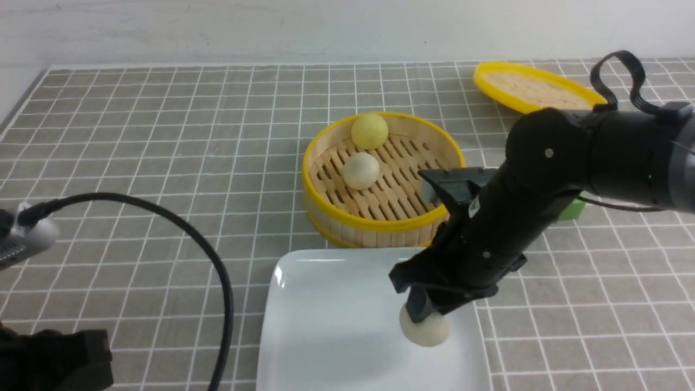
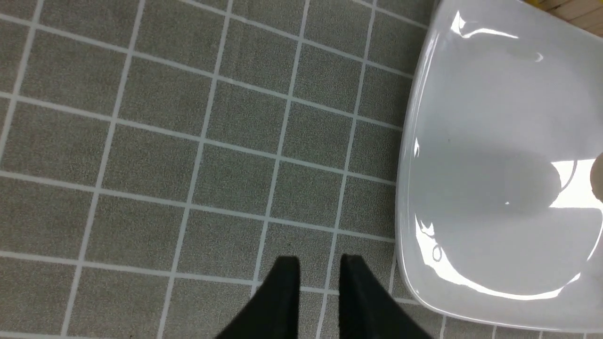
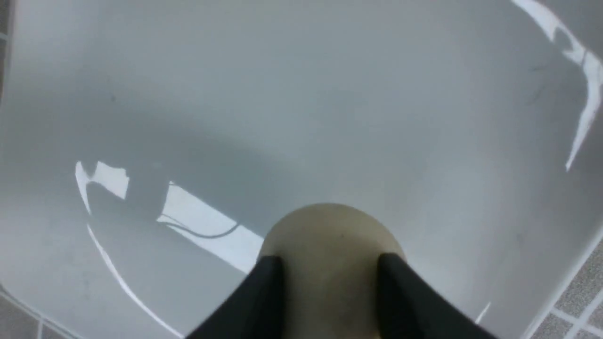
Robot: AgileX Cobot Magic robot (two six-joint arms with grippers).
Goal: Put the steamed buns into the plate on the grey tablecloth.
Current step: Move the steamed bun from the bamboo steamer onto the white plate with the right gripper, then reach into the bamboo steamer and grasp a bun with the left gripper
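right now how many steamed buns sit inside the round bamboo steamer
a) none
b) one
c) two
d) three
c: the bamboo steamer holds two, a pale yellow bun and a cream bun; the third bun is over the plate, at the right gripper.

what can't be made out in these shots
- Right gripper: right wrist view shows its fingers flanking the cream bun, but whether they press it is unclear.
- Green cube: front view, mostly hidden behind the right arm.
- Left gripper: left wrist view cuts off all but the fingertips.
- Lid: front view, near edge covered by the right arm.
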